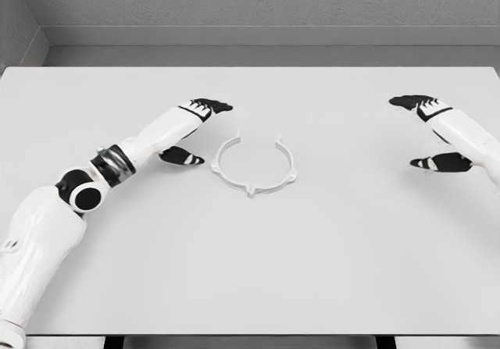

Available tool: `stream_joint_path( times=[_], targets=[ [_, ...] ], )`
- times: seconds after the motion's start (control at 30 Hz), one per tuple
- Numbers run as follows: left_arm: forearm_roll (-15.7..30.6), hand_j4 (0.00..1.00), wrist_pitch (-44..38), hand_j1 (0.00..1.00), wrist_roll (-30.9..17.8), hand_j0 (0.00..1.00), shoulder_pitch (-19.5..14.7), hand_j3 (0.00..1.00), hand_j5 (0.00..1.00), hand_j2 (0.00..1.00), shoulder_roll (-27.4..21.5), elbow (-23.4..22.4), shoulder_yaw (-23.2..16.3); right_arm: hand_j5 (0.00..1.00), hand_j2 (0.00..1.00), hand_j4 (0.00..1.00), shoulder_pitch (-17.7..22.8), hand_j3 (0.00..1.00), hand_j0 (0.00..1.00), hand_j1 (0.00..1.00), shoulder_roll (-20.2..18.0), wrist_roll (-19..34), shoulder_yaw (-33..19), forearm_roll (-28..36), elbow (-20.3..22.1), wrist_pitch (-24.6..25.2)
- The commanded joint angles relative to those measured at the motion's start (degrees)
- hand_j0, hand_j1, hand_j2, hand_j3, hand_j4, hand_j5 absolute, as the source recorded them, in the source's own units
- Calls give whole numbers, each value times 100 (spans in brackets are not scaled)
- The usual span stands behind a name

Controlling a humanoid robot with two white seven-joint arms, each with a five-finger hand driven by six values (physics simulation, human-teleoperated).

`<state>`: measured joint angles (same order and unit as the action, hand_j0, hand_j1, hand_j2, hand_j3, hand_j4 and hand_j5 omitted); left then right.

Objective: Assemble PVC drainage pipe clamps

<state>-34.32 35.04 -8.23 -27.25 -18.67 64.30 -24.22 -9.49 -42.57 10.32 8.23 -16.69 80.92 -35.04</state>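
We see the left hand (193,129) and right hand (432,132), fingers apart, flanking the white open-ring plastic pipe clamp (255,167) on the white table (250,271).

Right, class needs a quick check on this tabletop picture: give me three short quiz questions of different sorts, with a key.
1. True or false: the left hand is gripping the clamp ring.
2. Which hand is nearer the clamp ring? A) left B) right hand
3. Fill in: the ring's open gap faces the ____ edge of the table.

Key:
1. False; its fingers are spread and it sits just beside the ring, holding nothing.
2. A.
3. Far.
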Motion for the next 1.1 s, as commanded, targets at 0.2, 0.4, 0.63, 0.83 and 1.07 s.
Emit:
stream_joint_path(
  times=[0.2,0.4,0.63,0.83,1.07],
  targets=[
    [31,100,-4,100,6,100,0,100,100,100,83,4,-39,100,100,100,88,100,100,100,-15,-13,-252,70,-14,4],
    [31,100,-4,100,-3,100,0,100,100,100,74,-5,-30,100,100,100,88,100,100,100,-15,-13,-252,70,-5,4],
    [31,100,-4,100,-3,100,18,100,100,100,127,-5,-39,100,100,100,53,100,100,100,-6,-13,-225,70,56,4],
    [31,100,-4,100,-3,100,18,100,100,100,171,4,-39,100,100,100,44,100,100,100,3,-13,-216,70,47,4],
    [22,100,-4,100,-3,100,18,100,100,100,224,13,-39,100,100,100,26,100,100,100,11,-21,-190,70,56,4]
  ],
)
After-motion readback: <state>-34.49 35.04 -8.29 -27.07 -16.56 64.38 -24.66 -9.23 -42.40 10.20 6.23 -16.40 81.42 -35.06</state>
